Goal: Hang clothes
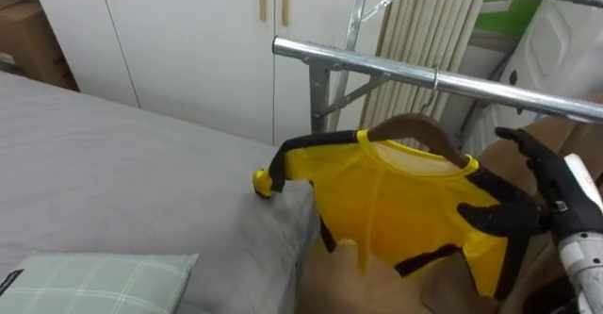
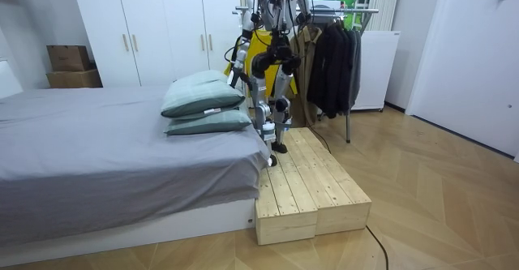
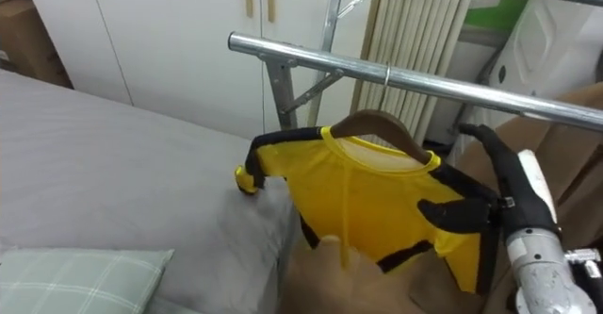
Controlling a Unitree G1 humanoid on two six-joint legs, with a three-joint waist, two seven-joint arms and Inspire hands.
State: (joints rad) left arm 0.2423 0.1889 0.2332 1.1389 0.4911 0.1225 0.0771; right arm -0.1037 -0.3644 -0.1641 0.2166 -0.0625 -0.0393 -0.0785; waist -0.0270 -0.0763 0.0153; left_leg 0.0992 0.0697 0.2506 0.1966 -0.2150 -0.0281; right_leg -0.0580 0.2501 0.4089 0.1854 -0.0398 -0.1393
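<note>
Since the yellow shirt (image 1: 396, 196) is already on its wooden hanger (image 1: 415, 125), and the hanger's hook (image 1: 435, 76) sits over the metal rail (image 1: 377, 66) of the clothes rack, I judge the main part of the job done. The shirt hangs just below the rail with its front toward me. One black-trimmed sleeve (image 1: 283, 168) reaches out sideways, and its cuff touches the corner of the bed (image 1: 122, 182).

My right hand (image 1: 542, 201) is at the shirt's other shoulder. It is spread, not clamped: the fingers (image 1: 523, 149) stand straight up beside the hanger's end and the thumb lies against the cloth near the sleeve. I read that as steadying the shirt, not gripping it.

What is left, as I judge it, is small. I need to take the hand off without dragging the cloth, check that the hook is properly seated and the hanger level, and perhaps free the cuff from the bed so that the sleeve drops.

A brown coat (image 2: 306, 51) and some dark clothes (image 2: 332, 59) hang further along the same rack. A checked pillow (image 1: 94, 281) lies on the bed near me, and white wardrobe doors (image 1: 188, 41) are behind it. In the room view the robot stands on a wooden platform (image 2: 304, 181) at the bed's side, facing the rack.
</note>
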